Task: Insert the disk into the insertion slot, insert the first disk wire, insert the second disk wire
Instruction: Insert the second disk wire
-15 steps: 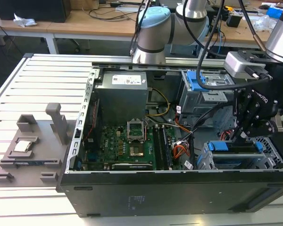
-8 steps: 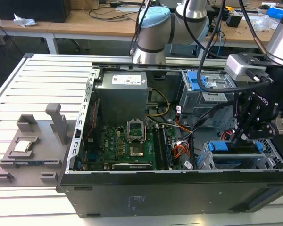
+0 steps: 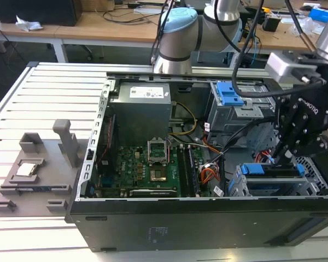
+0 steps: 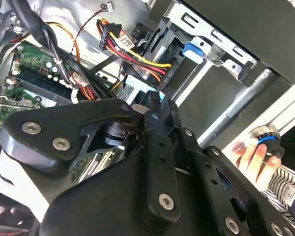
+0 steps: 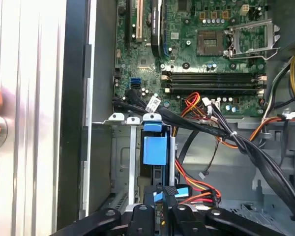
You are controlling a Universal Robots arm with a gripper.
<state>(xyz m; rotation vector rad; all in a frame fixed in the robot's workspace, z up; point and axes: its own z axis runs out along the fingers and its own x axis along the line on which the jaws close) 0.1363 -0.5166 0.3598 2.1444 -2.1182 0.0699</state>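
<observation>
The disk (image 3: 255,170) lies in the insertion slot (image 3: 273,189), the perforated silver cage at the case's near corner on the exterior view's right; its blue carrier handle (image 5: 155,149) faces the motherboard. My gripper (image 3: 282,158) hangs just above the cage's middle. In both wrist views its black fingers (image 5: 150,204) are part open above a small light-blue wire connector (image 5: 179,192), which sits right behind the carrier handle. In the second wrist view the gripper (image 4: 155,101) points at the cage opening and the red, yellow and black wires (image 4: 137,61).
The open case holds a motherboard (image 3: 147,169), a power supply (image 3: 142,103) and a grey bay with a blue latch (image 3: 228,93). Loose cable bundles (image 5: 206,110) cross beside the cage. A grey fixture (image 3: 38,169) sits on the slatted table. A hand (image 4: 253,155) rests on a knob outside the case.
</observation>
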